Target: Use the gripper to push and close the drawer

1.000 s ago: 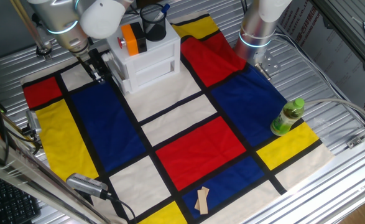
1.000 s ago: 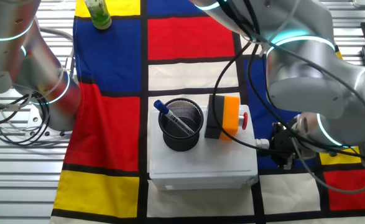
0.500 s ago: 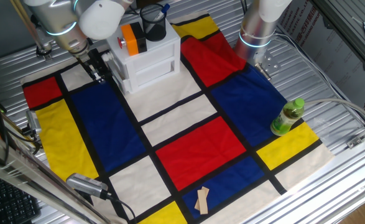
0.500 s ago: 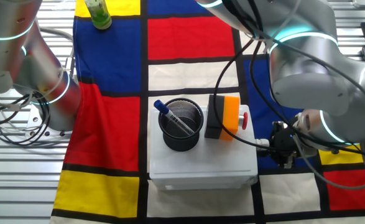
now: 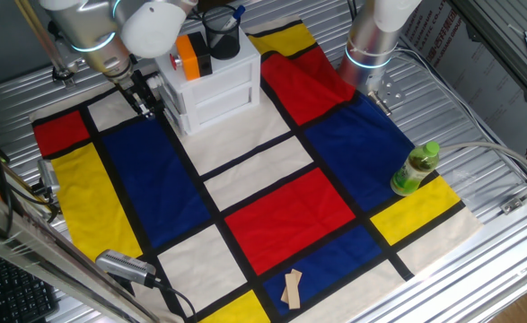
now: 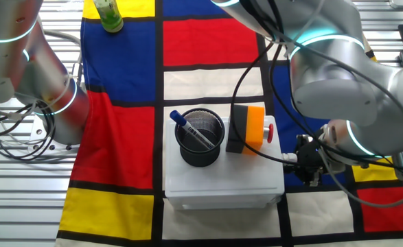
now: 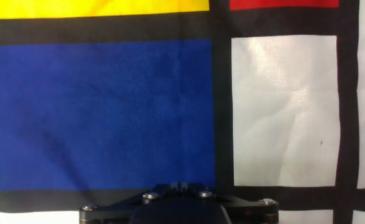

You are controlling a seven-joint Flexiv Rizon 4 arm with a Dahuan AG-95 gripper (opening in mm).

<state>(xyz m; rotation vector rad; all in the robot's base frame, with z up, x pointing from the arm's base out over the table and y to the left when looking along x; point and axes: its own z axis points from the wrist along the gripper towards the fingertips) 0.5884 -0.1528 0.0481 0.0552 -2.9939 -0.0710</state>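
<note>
Pincer (image 5: 143, 97), small, black, two-fingered: I see it low beside white plastic mini cabinet (image 5: 211, 88), just off its drawer front; spread or pressed together, cannot tell. Hand view gives only chequered cloth (image 7: 107, 112) over counter, body bottom edge. White box-shaped drawer (image 5: 216, 100) sits in cabinet front, looks nearly flush. I judge it light, stiff, slippery, and cabinet may skid. No gripping; push flat on front face, centred.
</note>
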